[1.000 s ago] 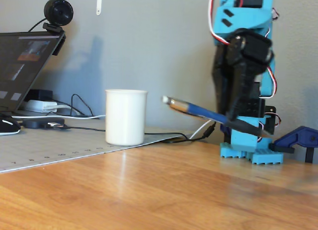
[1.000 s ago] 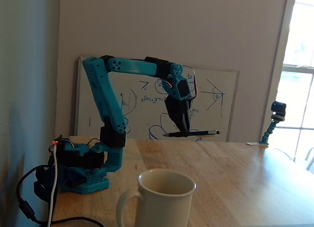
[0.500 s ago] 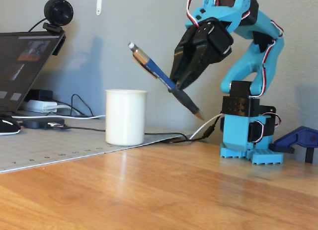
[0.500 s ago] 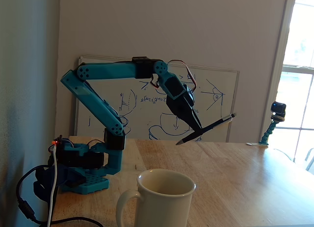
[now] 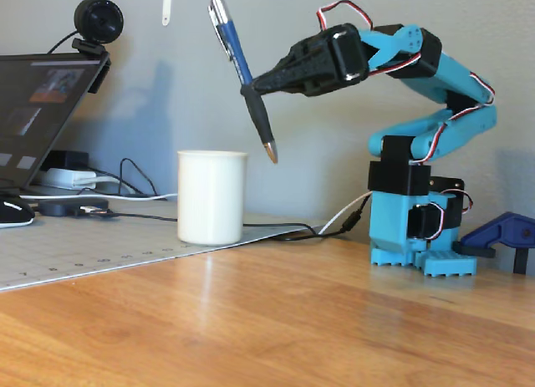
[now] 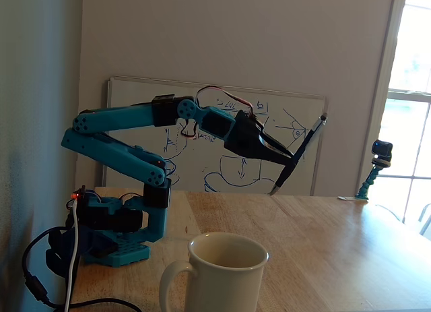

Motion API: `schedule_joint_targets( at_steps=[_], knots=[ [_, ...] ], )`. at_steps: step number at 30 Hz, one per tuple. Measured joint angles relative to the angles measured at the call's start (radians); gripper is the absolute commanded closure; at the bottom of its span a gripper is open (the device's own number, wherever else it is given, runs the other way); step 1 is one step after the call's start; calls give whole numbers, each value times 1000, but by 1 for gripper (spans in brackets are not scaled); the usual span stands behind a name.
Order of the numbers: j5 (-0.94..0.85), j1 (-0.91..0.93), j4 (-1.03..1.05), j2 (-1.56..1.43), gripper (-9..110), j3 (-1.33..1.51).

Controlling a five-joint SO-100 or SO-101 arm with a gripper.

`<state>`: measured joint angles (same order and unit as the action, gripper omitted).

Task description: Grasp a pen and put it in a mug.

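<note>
- Wood table [image 5: 292,312], mug [image 5: 211,196] upright.
- hand [image 5: 251,89] clamped on pen [image 5: 242,69] mid-barrel — tip down, tilted.
- Pen looks light, stiff, slick — could pivot.

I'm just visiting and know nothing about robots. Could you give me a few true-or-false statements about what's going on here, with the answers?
1. The hand is gripping a pen. True.
2. The pen is already inside the mug. False: it hangs in the air off to the side of the mug, its tip clear of the rim.
3. The pen's tip points downward. True.
4. The mug is lying on its side. False: it stands upright, and a fixed view shows it is empty.
5. The mug is blue. False: it is white; the arm is blue.
</note>
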<state>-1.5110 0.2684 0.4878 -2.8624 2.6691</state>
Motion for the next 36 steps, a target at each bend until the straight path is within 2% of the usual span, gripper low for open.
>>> schedule_joint_targets(
  at_steps=[6,10,21,36],
  knots=[
    [-198,87,-15,-109,97,12],
    [-268,176,-15,-179,97,31],
    [-282,434,-15,-304,97,83],
    [-282,715,-15,-313,97,83]
  ],
)
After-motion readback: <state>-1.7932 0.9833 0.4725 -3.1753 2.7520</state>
